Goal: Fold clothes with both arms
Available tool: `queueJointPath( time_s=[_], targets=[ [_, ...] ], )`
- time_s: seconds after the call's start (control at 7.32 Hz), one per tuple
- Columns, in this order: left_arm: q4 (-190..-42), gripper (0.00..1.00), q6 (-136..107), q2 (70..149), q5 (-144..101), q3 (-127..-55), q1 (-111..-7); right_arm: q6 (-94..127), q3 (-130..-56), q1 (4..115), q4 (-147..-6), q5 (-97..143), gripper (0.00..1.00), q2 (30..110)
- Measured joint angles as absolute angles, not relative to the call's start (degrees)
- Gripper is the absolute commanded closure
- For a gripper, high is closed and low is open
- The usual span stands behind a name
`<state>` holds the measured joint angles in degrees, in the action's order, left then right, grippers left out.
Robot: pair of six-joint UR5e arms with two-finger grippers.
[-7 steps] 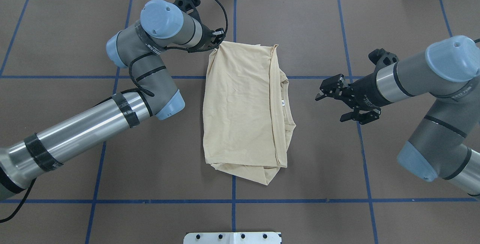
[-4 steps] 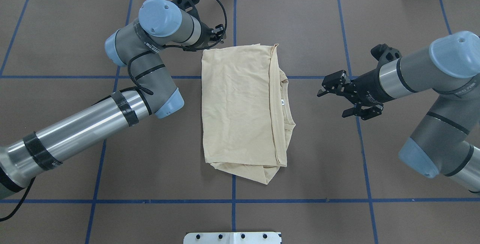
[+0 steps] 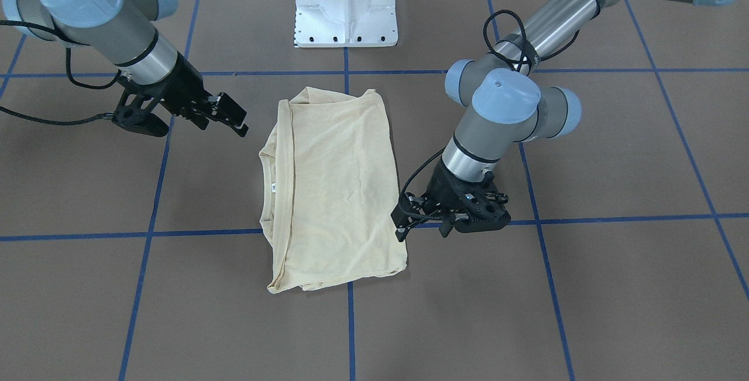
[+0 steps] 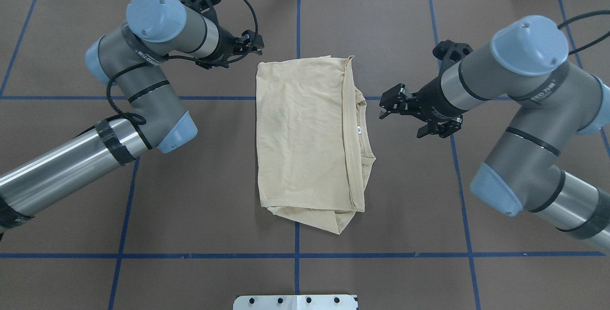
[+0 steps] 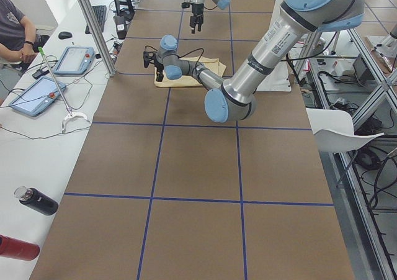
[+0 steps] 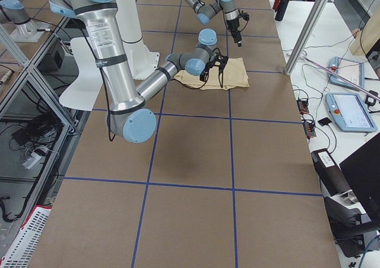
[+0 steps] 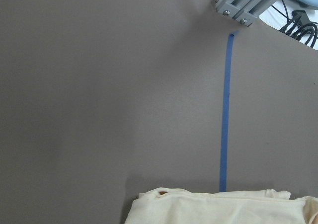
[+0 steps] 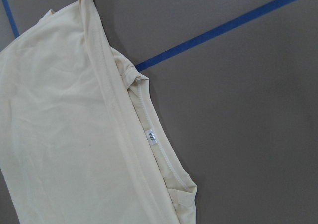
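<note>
In the overhead view the left gripper [image 4: 259, 46] is left of centre near the top, just beside the shirt's upper left corner but clear of it, its jaws wide open with nothing between them. The shirt [image 4: 305, 138] lies mid-frame on the table [image 4: 200, 191] as a folded upright rectangle, with collar and label [image 4: 358, 130] along its right edge and a flap poking out at the bottom. Right of it, near the collar but apart, the right gripper [image 4: 409, 118] is spread wide and empty.

T-shirt [image 7: 213, 209] partly beyond wrist views' edges
</note>
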<state>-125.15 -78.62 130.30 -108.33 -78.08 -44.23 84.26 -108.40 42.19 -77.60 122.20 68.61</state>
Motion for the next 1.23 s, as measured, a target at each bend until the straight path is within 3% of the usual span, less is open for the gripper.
queueJointPath(
  time_s=[0.41,1.23],
  targets=[
    [-114.2,0.0,-71.4,120.8,-108.8,-94.0,-45.0,73.7,-107.9,31.7,-89.0,109.3,0.0,62.5],
    [-113.5,0.0,-71.1,118.4,-108.8,-96.5,-45.1,61.0,-104.9,23.1,-100.1,103.4,0.0,59.5]
  ],
)
